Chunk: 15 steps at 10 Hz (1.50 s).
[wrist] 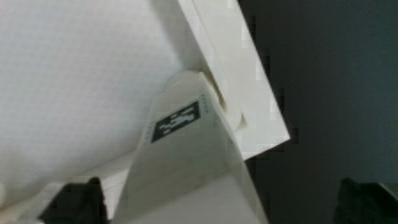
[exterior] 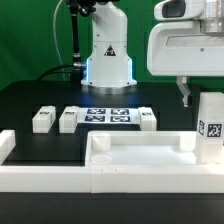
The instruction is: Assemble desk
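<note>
The white rimmed tabletop (exterior: pixel 140 150) lies at the front of the black table. One white leg (exterior: pixel 210 128) with a black-and-white tag stands upright at the tabletop's corner on the exterior view's right. My gripper (exterior: pixel 195 98) hangs just above that leg, one dark finger (exterior: pixel 185 95) showing beside it. In the wrist view the tagged leg (wrist: pixel 178 125) rises from the tabletop (wrist: pixel 89 70) between my fingertips (wrist: pixel 75 202). The gripper (wrist: pixel 217 205) is open, with gaps on both sides of the leg. Three more legs (exterior: pixel 42 120), (exterior: pixel 68 119), (exterior: pixel 148 119) lie further back.
The marker board (exterior: pixel 108 116) lies flat between the loose legs, in front of the robot base (exterior: pixel 108 60). A long low white border rail (exterior: pixel 40 165) runs along the front at the exterior view's left, next to the tabletop.
</note>
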Each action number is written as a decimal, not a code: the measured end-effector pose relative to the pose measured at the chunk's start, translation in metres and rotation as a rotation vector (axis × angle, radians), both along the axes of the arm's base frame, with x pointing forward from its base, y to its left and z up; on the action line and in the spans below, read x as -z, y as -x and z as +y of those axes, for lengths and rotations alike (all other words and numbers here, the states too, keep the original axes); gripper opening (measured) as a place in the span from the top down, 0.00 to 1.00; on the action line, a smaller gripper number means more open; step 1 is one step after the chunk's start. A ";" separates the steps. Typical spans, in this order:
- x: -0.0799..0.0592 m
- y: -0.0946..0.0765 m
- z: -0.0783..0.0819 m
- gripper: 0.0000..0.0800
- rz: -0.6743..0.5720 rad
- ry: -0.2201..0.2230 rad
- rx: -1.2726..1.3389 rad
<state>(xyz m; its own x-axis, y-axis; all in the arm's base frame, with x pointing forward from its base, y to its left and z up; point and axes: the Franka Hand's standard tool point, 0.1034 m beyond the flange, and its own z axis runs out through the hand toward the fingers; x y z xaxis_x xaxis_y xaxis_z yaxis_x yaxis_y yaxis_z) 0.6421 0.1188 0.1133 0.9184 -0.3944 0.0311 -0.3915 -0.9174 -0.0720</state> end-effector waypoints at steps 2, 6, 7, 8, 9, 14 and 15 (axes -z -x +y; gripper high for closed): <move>0.000 0.000 0.000 0.19 -0.012 0.017 -0.163; -0.001 -0.001 0.001 0.19 -0.023 0.073 -0.503; -0.001 -0.001 0.001 0.19 -0.027 0.074 -0.522; 0.000 -0.001 -0.001 0.19 -0.026 0.074 -0.518; 0.000 -0.001 0.000 0.34 -0.026 0.073 -0.518; 0.000 -0.001 -0.002 0.64 -0.023 0.065 -0.388; 0.000 -0.001 -0.004 0.64 -0.023 0.057 -0.239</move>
<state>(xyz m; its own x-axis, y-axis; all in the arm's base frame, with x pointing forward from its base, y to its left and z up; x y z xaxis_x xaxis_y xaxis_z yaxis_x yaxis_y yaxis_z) 0.6435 0.1151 0.1135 0.9841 -0.1635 0.0691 -0.1622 -0.9865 -0.0240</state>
